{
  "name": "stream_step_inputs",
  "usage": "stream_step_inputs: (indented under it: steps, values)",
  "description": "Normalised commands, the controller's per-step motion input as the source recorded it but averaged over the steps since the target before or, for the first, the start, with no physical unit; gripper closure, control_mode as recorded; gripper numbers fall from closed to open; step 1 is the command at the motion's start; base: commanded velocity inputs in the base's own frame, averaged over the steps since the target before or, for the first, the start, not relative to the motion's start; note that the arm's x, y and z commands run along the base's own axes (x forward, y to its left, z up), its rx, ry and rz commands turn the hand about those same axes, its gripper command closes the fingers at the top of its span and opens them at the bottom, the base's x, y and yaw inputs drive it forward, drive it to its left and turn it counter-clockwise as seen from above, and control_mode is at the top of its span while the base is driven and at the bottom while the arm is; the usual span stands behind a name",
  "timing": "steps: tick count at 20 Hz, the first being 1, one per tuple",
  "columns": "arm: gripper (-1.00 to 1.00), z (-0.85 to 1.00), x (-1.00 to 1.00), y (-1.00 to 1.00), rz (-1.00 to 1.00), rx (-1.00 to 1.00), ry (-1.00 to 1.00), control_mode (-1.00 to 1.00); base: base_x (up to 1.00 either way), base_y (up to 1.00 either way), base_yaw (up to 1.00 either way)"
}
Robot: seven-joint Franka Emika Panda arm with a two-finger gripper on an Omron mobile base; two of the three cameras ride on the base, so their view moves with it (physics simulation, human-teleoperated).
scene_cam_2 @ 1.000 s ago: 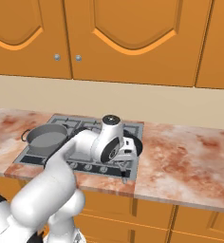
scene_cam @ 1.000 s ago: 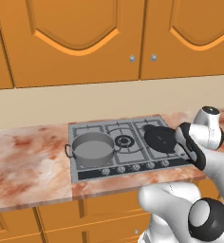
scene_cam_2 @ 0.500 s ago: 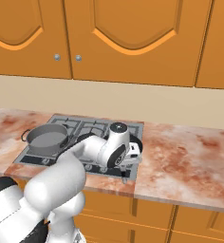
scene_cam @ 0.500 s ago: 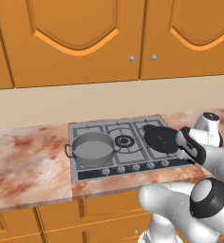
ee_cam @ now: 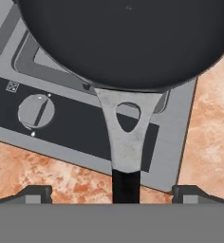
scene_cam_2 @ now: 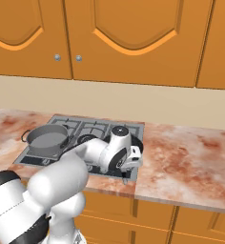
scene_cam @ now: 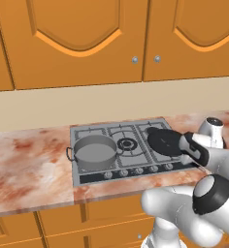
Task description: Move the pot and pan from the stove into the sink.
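Pan (ee_cam: 128,42): flat, round, black, sitting level on the right end of the stove (scene_cam: 111,155). Its grey forked handle points straight back at my gripper (ee_cam: 112,192), the dark grip running between my spread fingertips. Pot (scene_cam: 94,151): low grey metal, upright, empty, on the stove's far left burner, well off to my gripper's left.

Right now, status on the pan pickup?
Gripper open, jaws astride the flat black frying pan's grey handle, nothing held. Grey metal pot on the silver gas stove's left burner. Nothing in the way.
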Motion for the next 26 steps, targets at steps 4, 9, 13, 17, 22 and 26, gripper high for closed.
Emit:
stream_step_inputs:
  steps: [4,9,13,17,22,26]
  values:
    - [-1.0,-0.27,0.04,0.0,0.0,-0.01,0.0,-1.0,0.0,0.0,0.0]
    - [-1.0,-0.28,0.0,-0.03,0.0,-0.01,0.0,-1.0,0.0,0.0,0.0]
    - [-1.0,-0.23,0.0,-0.13,0.0,0.0,0.0,-1.0,0.0,0.0,0.0]
    - [-1.0,-0.18,0.03,-0.13,0.0,0.0,0.0,-1.0,0.0,0.0,0.0]
    - [-1.0,-0.12,0.04,-0.09,0.0,0.0,0.0,-1.0,0.0,0.0,0.0]
    - [1.0,-0.01,0.0,0.0,0.0,0.0,0.0,-1.0,0.0,0.0,0.0]
